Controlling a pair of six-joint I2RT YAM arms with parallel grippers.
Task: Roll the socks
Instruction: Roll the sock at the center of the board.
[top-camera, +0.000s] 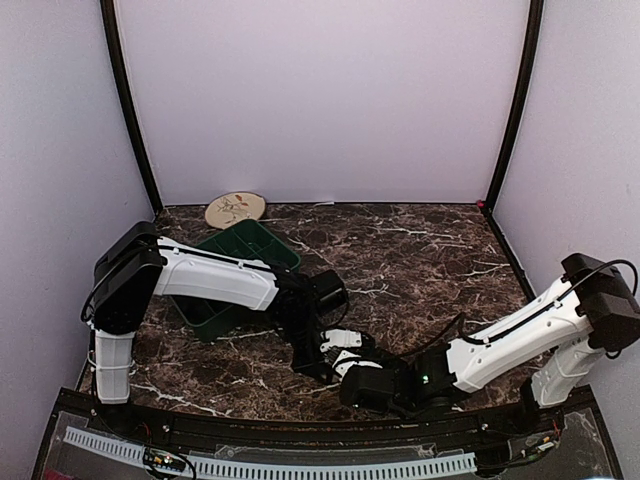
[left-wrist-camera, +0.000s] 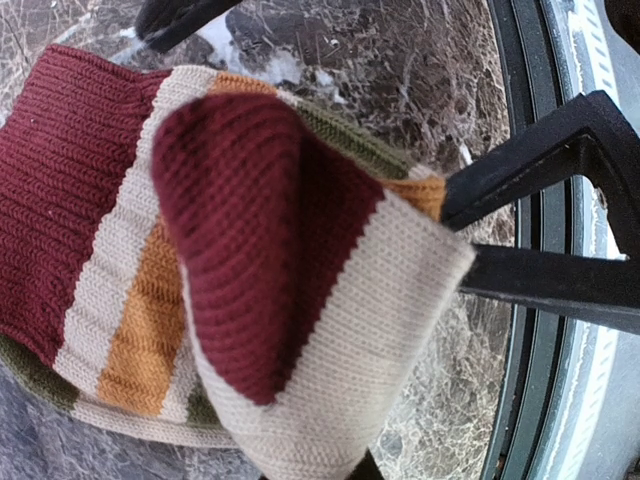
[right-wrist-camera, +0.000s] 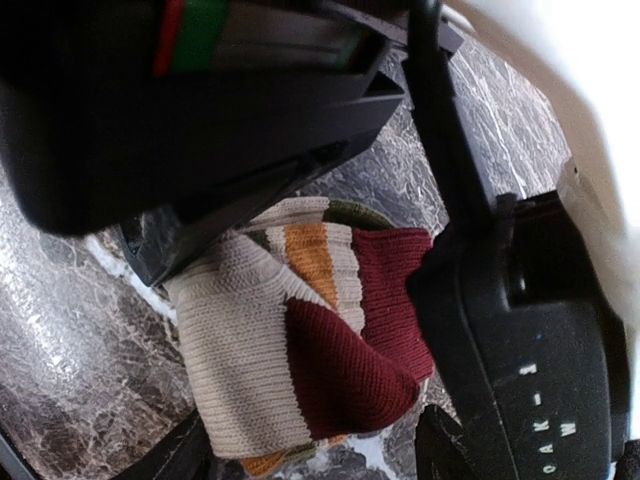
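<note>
— From above, where is the sock?

— Barely visible. At the middle of the worktop's (top-camera: 430, 250) near edge, the left gripper (top-camera: 325, 352) and the right gripper (top-camera: 365, 385) crowd together and cover it.

— So the wrist views carry it?

— Yes. The left wrist view is almost filled by the striped sock (left-wrist-camera: 250, 270), with cream, orange and olive bands. One dark red end is folded over the stripes, and a ribbed dark red end lies beyond. The left gripper (left-wrist-camera: 458, 235) comes in from the bottom, its jaws pressed together on the cream folded edge, pinching it.

— And the right wrist?

— There the sock (right-wrist-camera: 300, 340) lies doubled on the marble. The right gripper (right-wrist-camera: 310, 445) is spread, one jaw on each side of the sock. Whether either jaw touches the fabric I cannot tell. The left arm's black body hangs over the sock and hides its upper part.

— How close are the edges?

— In the left wrist view, the black rail (left-wrist-camera: 530, 350) along the near edge runs just beside the sock. Farther out, bare marble stretches to the right edge and the far edge. A green bin (top-camera: 205, 318) sits left of centre, partly under the left arm. A plate (top-camera: 235, 209) is at the far edge, near the far left corner.
</note>
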